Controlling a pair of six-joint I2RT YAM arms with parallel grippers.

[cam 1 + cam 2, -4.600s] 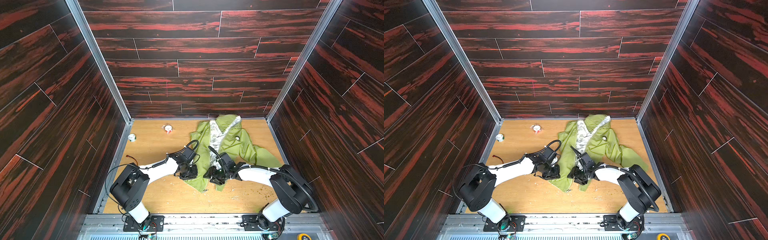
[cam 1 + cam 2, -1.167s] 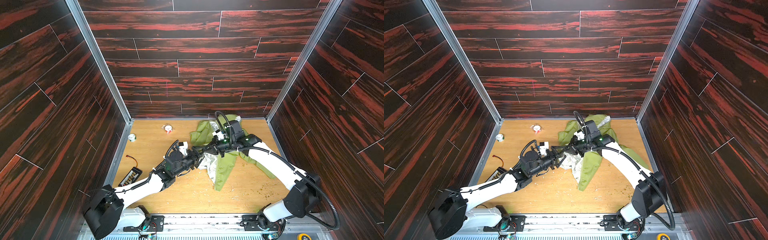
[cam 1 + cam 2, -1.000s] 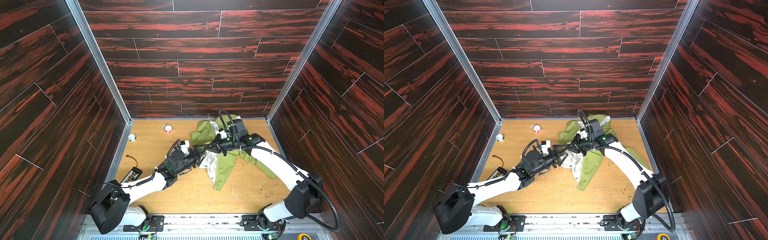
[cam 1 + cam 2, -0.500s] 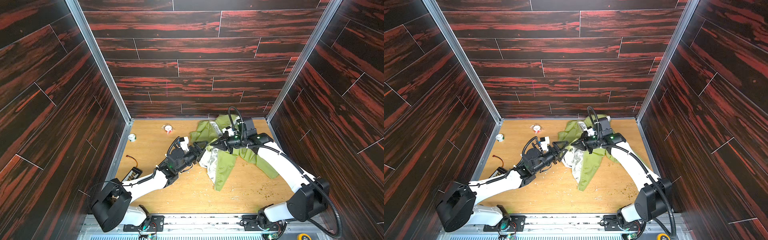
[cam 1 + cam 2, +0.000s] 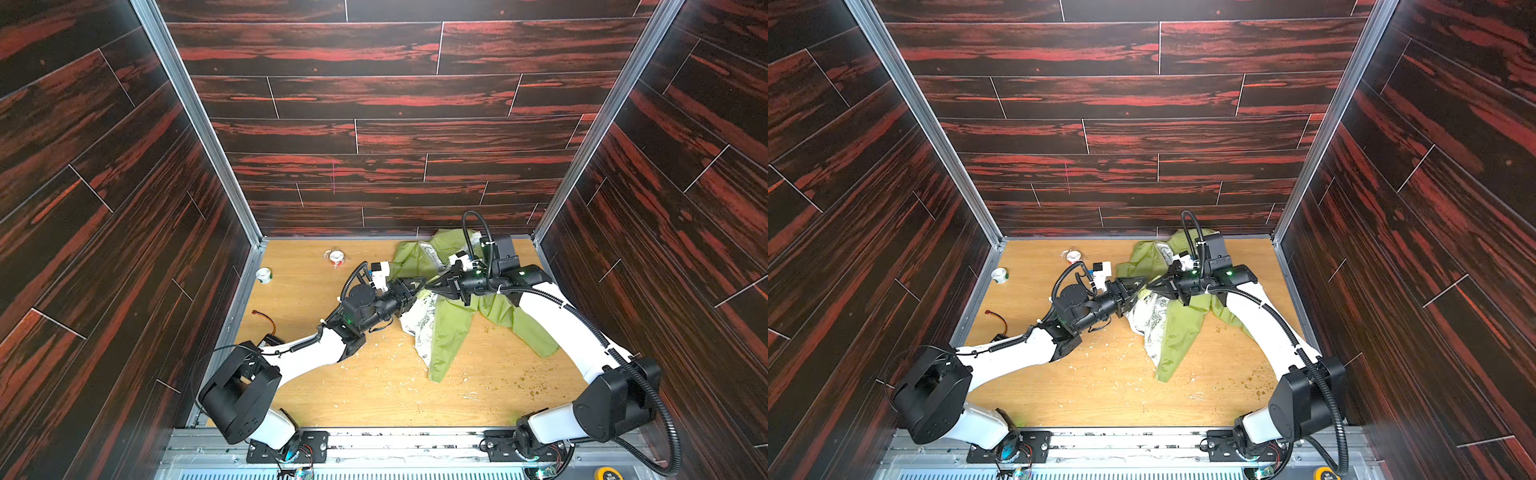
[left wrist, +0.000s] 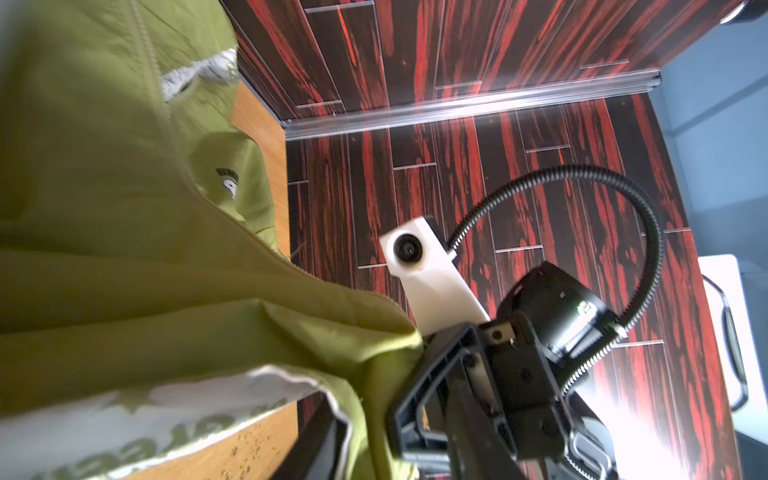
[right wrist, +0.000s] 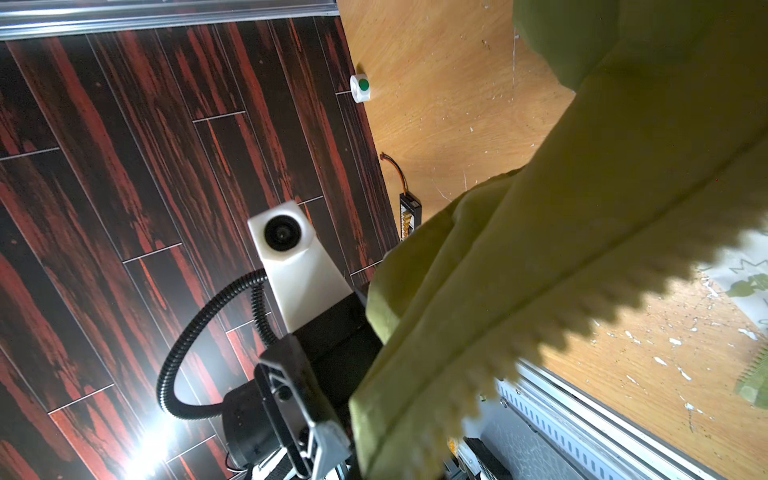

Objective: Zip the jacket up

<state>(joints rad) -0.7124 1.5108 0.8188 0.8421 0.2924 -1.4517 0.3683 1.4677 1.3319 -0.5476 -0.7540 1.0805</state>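
Now, right fingers (image 5: 440, 286): pressed together, pinching a raised fold of the jacket (image 5: 451, 328).
Left fingers (image 5: 410, 286): tip to tip with the right pair; spread; closing yet or not, cannot tell.
Jacket: hangs from the right fingers, rest slumped on the bench (image 5: 332, 386) beneath them.
Risk, collision: tips almost meet; a slight overreach could knock them together.
Risk, wrong grip: slider unseen; left fingers may catch lining instead.
Risk, slip: thin cloth may pull free.

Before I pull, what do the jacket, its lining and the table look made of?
The jacket: thin woven synthetic, probably nylon or polyester; matte green, creases sharply, hangs limp. Its lining: pale fabric with printed pattern; fibre unclear. The table: light wood or wood-look laminate; visible grain, scuffed.
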